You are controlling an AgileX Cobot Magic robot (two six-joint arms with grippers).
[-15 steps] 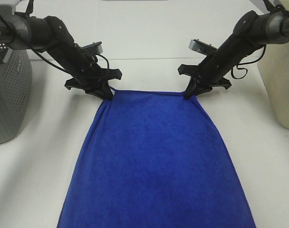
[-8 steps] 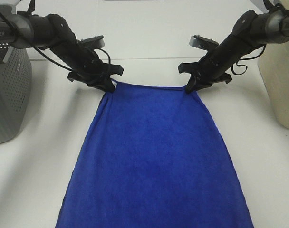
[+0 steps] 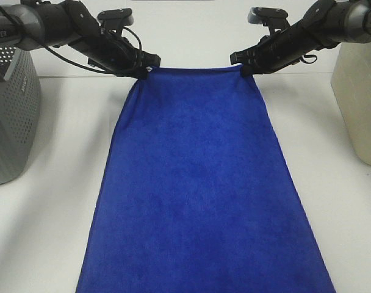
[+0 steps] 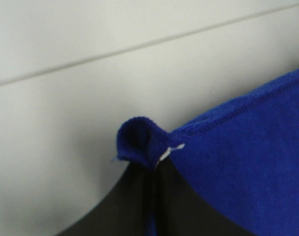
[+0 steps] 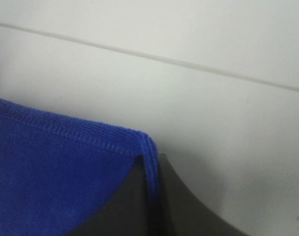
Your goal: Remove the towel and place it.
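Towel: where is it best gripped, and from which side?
Probably by its two far corners, one per gripper, coming in from the outer sides. The towel is wide and limp, so corner holds keep the far edge taut. The left gripper and right gripper each pinch a corner.

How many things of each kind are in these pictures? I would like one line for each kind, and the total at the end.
Royal-blue plush rectangular towel: 1
Grey perforated plastic basket: 1
Beige plastic bin: 1
Black tools, each shut on a towel corner: 2, left tool and right tool
Total: 5
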